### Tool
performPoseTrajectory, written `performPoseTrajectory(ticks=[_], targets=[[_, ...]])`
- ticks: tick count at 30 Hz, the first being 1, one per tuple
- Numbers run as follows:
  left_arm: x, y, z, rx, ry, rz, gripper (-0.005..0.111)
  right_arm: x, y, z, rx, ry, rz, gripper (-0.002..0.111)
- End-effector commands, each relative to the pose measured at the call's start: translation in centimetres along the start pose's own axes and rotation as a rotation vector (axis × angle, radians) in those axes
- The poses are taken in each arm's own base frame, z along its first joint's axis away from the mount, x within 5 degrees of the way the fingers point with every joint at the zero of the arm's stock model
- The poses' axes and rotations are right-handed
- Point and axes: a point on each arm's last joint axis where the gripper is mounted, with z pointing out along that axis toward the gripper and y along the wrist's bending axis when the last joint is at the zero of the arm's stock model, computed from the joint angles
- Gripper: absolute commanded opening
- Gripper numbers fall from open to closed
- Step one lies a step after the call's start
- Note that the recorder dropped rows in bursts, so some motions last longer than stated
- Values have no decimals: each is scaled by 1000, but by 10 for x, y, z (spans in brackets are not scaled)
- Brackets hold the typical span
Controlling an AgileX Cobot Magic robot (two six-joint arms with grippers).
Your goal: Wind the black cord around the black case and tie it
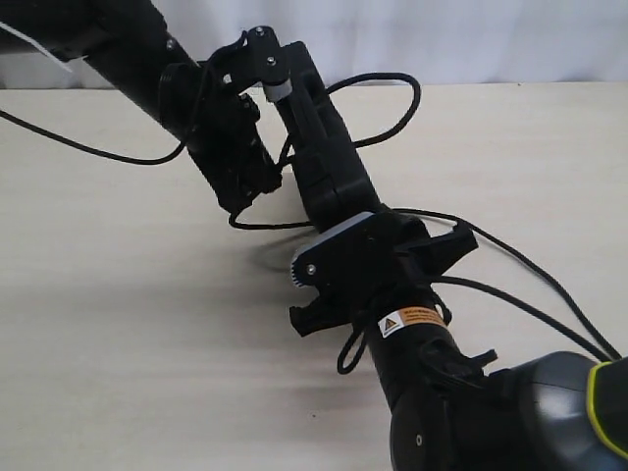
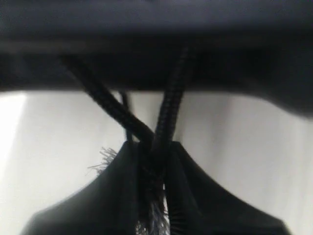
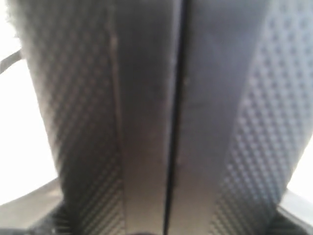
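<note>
The black case (image 1: pixel 324 147) is lifted off the table and seen edge-on, slanting from upper left to lower right. My right gripper (image 1: pixel 345 218) is shut on its near end; in the right wrist view the case's edge with its seam (image 3: pixel 176 122) and textured sides fills the picture. The black cord (image 1: pixel 402 88) loops out beyond the case and a strand hangs under it. My left gripper (image 1: pixel 257 184) sits against the case's left side, shut on the cord. In the left wrist view two braided strands (image 2: pixel 168 112) cross at the fingertips (image 2: pixel 190 171), and a frayed tuft (image 2: pixel 103 159) sticks out beside them.
The pale wooden table (image 1: pixel 118 314) lies below. A thin smooth robot cable (image 1: pixel 78 147) trails over the table at the left, and two more cables (image 1: pixel 530 270) run along the right arm. A white curtain (image 1: pixel 491 39) hangs behind the table.
</note>
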Motion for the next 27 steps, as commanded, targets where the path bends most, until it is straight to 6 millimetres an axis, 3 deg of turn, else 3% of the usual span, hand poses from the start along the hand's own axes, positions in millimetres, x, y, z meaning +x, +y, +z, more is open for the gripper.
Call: performPoseTrajectory(ticks=[1, 3, 4, 6, 7, 9, 13, 15, 18, 21, 24, 27], targets=[[-8, 13, -4, -146, -63, 34, 0, -7, -6, -1, 34, -46, -95, 5], [-9, 14, -4, -158, -71, 33, 0, -7, -6, -1, 38, -41, -93, 5], [-10, 13, -4, -152, -85, 16, 0, -7, -6, -1, 36, -39, -96, 11], [-11, 13, -4, -146, -95, 4, 0, -7, -6, -1, 36, -39, -96, 37], [-11, 13, -4, -144, -100, -3, 0, -7, -5, -1, 32, -42, -95, 62], [-11, 13, -4, -144, -100, -3, 0, -10, 4, -9, -66, -10, -91, 80], [-11, 13, -4, -146, -101, -3, 0, -24, 3, -42, -59, 32, -73, 82], [-11, 13, -4, -146, -101, -3, 0, -36, -7, -68, -61, 77, 39, 82], [-11, 13, -4, -146, -101, -5, 0, -50, -15, -84, -116, 49, 7, 81], [-11, 13, -4, -144, -100, -5, 0, -70, -39, -102, -188, 13, 65, 81], [-11, 13, -4, -144, -100, -5, 0, -91, -75, -99, -135, -42, 203, 78], [-11, 13, -4, -144, -100, -5, 0, -111, -113, -81, -131, -21, 310, 68]])
